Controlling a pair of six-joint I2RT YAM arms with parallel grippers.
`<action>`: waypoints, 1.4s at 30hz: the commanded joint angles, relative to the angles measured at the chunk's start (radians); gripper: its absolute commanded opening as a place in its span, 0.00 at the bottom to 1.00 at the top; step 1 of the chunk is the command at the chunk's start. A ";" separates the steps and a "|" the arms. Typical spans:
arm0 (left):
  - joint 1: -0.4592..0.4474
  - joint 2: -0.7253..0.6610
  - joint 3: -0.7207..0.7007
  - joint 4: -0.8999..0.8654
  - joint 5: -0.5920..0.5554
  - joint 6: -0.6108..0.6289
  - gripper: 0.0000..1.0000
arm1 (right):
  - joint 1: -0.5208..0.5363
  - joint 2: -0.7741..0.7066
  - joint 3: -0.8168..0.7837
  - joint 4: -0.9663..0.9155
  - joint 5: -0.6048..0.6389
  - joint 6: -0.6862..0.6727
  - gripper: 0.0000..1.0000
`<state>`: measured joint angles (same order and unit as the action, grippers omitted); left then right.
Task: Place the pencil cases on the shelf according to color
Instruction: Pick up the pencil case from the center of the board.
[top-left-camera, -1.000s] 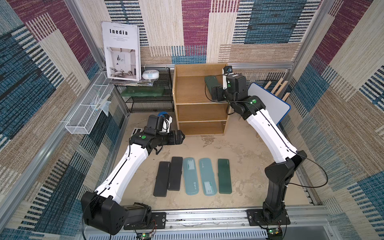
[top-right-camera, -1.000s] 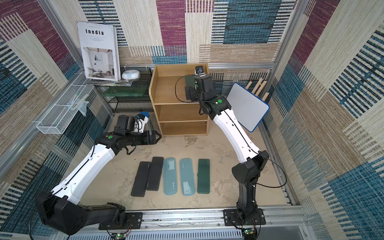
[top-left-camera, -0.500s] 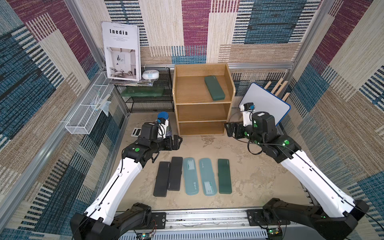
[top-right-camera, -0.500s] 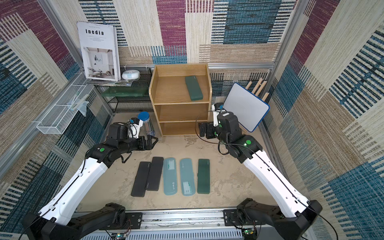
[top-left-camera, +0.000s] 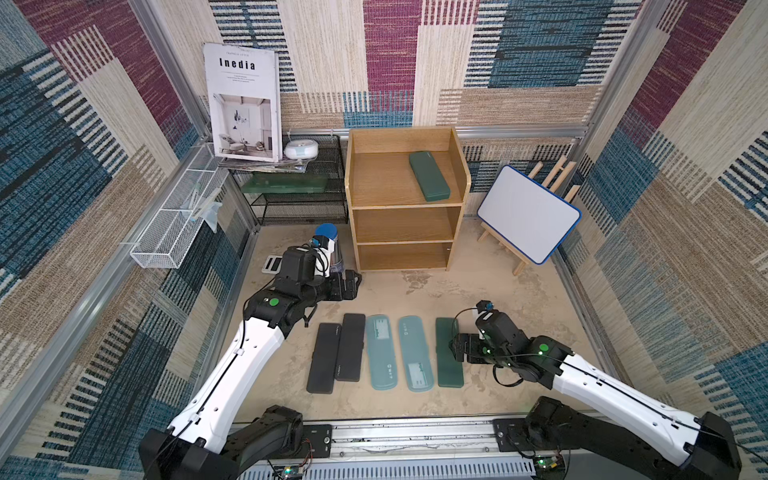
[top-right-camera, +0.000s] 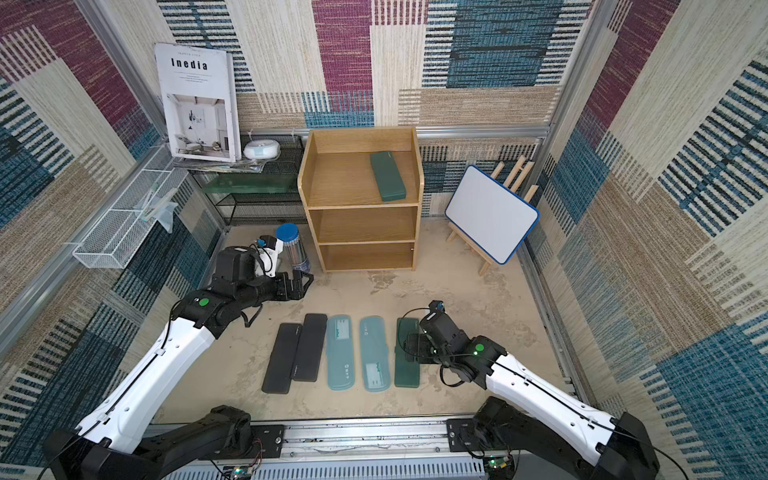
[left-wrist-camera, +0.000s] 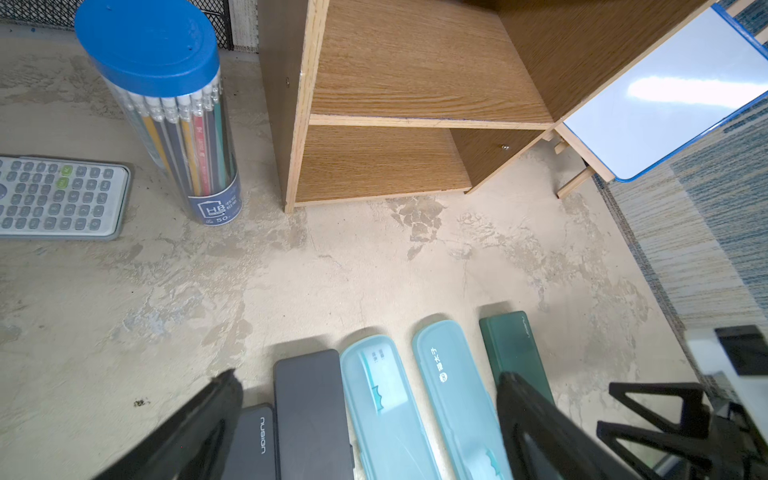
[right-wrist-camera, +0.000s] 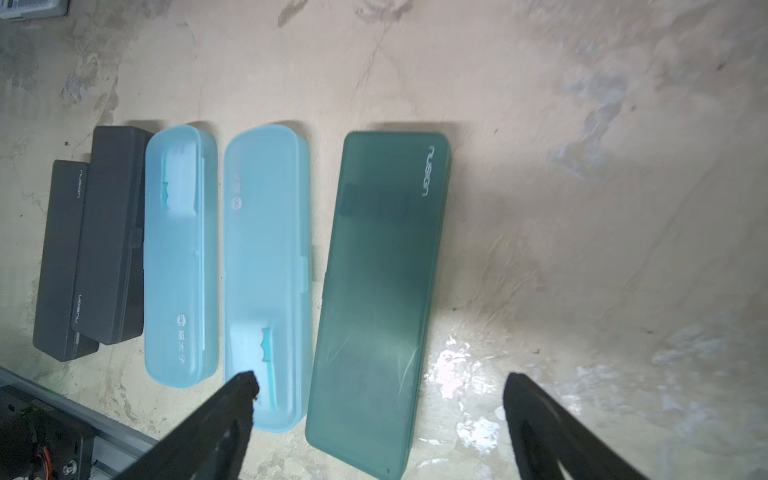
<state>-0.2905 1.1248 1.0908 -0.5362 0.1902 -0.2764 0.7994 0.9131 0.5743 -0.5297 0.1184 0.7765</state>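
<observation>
Though shelved, green case (top-left-camera: 429, 181) long-axis diagonal.

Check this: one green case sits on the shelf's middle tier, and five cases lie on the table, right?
No. The green case sits on the top tier of the shelf, not the middle, as both top views show; five cases do lie on the table.

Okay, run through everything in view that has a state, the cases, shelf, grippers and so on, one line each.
shelved green case: flat on top tier, closed.
loose green case: flat, closed.
blue cases: flat, closed, side by side.
black cases: flat, closed, touching.
shelf: lower two tiers empty.
left gripper: open, empty.
right gripper: open, empty, above loose green case.
pencil tube: upright, capped.
</observation>
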 joint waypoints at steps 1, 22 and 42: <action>0.001 0.009 0.004 0.016 -0.003 0.011 1.00 | 0.037 0.050 -0.018 0.100 -0.013 0.094 0.98; 0.001 0.027 0.014 0.005 0.008 0.017 0.99 | 0.154 0.401 0.048 0.013 0.062 0.122 0.99; 0.001 0.033 0.019 -0.002 0.017 0.013 0.99 | 0.205 0.324 0.012 -0.093 0.049 0.176 0.97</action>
<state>-0.2905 1.1561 1.1019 -0.5377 0.1917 -0.2634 0.9886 1.2251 0.5945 -0.6239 0.1802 0.9295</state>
